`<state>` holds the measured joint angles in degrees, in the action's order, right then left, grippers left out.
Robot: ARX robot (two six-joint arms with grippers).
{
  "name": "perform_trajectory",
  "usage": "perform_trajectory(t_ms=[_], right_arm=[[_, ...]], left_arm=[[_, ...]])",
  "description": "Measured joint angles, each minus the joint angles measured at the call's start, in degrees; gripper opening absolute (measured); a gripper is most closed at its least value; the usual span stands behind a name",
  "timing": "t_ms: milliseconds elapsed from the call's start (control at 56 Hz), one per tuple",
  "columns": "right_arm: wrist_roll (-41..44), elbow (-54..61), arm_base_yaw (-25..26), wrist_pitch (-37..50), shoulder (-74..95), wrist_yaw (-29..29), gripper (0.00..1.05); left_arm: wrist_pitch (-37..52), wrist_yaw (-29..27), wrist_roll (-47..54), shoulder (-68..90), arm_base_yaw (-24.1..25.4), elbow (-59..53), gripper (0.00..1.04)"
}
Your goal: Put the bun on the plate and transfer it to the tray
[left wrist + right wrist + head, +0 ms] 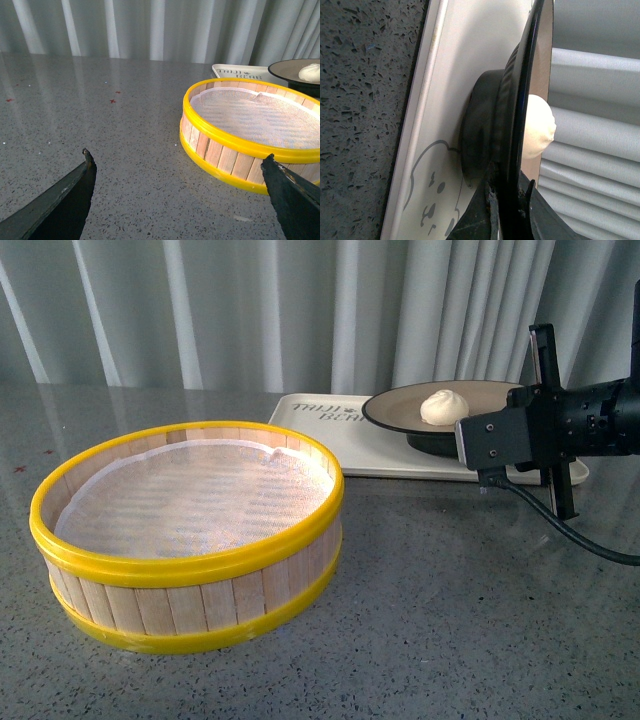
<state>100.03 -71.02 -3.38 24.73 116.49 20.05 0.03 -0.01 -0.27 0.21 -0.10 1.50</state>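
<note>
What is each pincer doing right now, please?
Left pincer: open, holding nothing, above the table.
Right pincer: closed on the plate rim; plate with bun on the tray.

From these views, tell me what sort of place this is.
Probably a staged tabletop test setup with a dim-sum theme, not a real kitchen: a grey speckled counter, plain pleated curtains behind, and only a bamboo steamer basket, tray and plated bun.

Right arm [590, 420] is matte black with a ribbed cylindrical wrist, a boxy black camera module, a black cable trailing below; left gripper [180, 195] fingers [65, 200] are black, tapered to points, scuffed at edges.
</note>
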Motion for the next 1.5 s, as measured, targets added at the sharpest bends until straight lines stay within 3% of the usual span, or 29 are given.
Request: perform_trajectory(t_ms=[286, 714, 911, 1089, 1143, 1179, 1268, 1339, 1500], right_arm=[[-2.91, 2.29, 0.02, 1.36, -0.33, -1.97, 0.03], [-10.78, 13.66, -0.55, 6.01, -12.44, -3.23, 0.69], [-28.33, 21.09, -3.74, 9.33, -29.05, -11.96, 0.98], [-39.06, 21.81, -4.17, 10.03, -33.09, -14.32, 0.95], [-47.32, 23.87, -4.42, 11.82, -33.14, -20.35, 0.87], [-57.66, 26.56, -4.44, 13.38, -33.81, -25.18, 0.80], [-77.70, 33.20, -3.82, 16.09, -37.16, -26.69, 0.64], [-88.37, 37.03, -3.21, 17.79, -39.91, -26.43, 0.52], [-97.02, 45.66, -1.77, 20.59, -45.66, -25.16, 0.23]], left_arm=[[0.00, 0.00, 0.00, 0.00, 0.00, 0.00, 0.98], [0.00, 0.00, 0.00, 0.00, 0.00, 0.00, 0.98], [0.00, -0.02, 0.00, 0.00, 0.00, 0.00, 0.98], [0.00, 0.00, 0.00, 0.00, 0.00, 0.00, 0.98], [0.00, 0.00, 0.00, -0.02, 0.00, 0.00, 0.98], [0.00, 0.00, 0.00, 0.00, 0.00, 0.00, 0.98], [0.00, -0.11, 0.00, -0.02, 0.00, 0.00, 0.98], [0.00, -0.02, 0.00, -0.02, 0.00, 0.00, 0.98], [0.00, -0.02, 0.00, -0.02, 0.00, 0.00, 0.98]])
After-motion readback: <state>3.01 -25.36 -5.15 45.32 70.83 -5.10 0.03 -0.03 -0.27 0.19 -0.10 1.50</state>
